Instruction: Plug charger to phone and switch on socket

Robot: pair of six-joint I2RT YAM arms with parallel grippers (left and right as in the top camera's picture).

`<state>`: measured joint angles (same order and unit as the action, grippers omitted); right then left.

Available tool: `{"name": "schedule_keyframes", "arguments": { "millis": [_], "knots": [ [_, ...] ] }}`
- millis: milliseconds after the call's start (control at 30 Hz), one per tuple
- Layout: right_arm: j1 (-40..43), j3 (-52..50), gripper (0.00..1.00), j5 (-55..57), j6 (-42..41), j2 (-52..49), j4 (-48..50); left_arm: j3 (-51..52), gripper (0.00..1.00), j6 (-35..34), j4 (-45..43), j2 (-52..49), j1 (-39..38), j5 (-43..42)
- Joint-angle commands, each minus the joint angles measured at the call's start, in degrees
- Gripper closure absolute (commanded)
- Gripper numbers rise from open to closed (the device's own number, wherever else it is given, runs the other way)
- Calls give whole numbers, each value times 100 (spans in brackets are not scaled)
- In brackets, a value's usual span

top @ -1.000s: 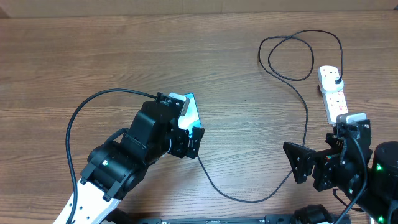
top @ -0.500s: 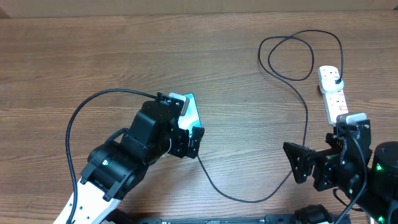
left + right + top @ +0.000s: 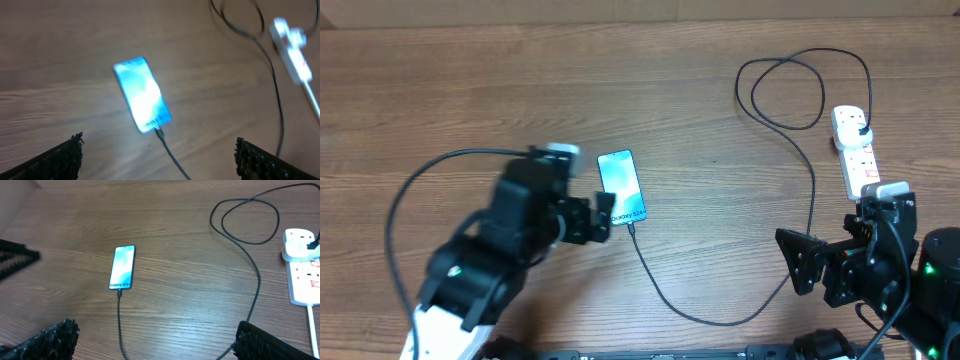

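The phone (image 3: 621,186) lies flat on the wooden table with its screen lit, also seen in the left wrist view (image 3: 142,95) and the right wrist view (image 3: 123,267). The charger (image 3: 813,185) is a thin black cable whose connector meets the phone's lower edge (image 3: 120,291). It curves right, loops, and ends in a black plug in the white socket (image 3: 854,150). My left gripper (image 3: 598,212) is open just left of the phone, holding nothing (image 3: 158,146). My right gripper (image 3: 817,268) is open below the socket, empty (image 3: 156,330).
The socket's thick white cord (image 3: 314,330) runs down toward my right arm. The charger's loop (image 3: 785,90) lies at the back right. The wooden table (image 3: 470,80) stretches wide to the left and back.
My left arm has drawn back to the left, off the phone, which now shows in full. The right arm has not moved.
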<state>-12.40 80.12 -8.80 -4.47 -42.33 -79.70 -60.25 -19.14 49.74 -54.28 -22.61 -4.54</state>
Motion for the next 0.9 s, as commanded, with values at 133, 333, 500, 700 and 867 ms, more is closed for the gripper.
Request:
{"name": "schedule_keyframes", "arguments": {
  "millis": [133, 333, 500, 700, 867],
  "knots": [
    [15, -20, 0, 39, 2, 22, 17, 310, 0, 728, -330, 1182, 988, -133],
    [15, -20, 0, 39, 2, 22, 17, 1360, 0, 1051, -1305, 2321, 1759, -463],
    [15, -20, 0, 39, 2, 22, 20, 2505, 0, 1062, -2181, 3274, 2253, -999],
    [15, -20, 0, 42, 2, 22, 20, 3639, 0, 1060, -3220, 4052, 2337, -1316],
    [15, -20, 0, 39, 2, 22, 17, 4323, 0, 1056, -3960, 4354, 2334, -1355]
  ]
}}
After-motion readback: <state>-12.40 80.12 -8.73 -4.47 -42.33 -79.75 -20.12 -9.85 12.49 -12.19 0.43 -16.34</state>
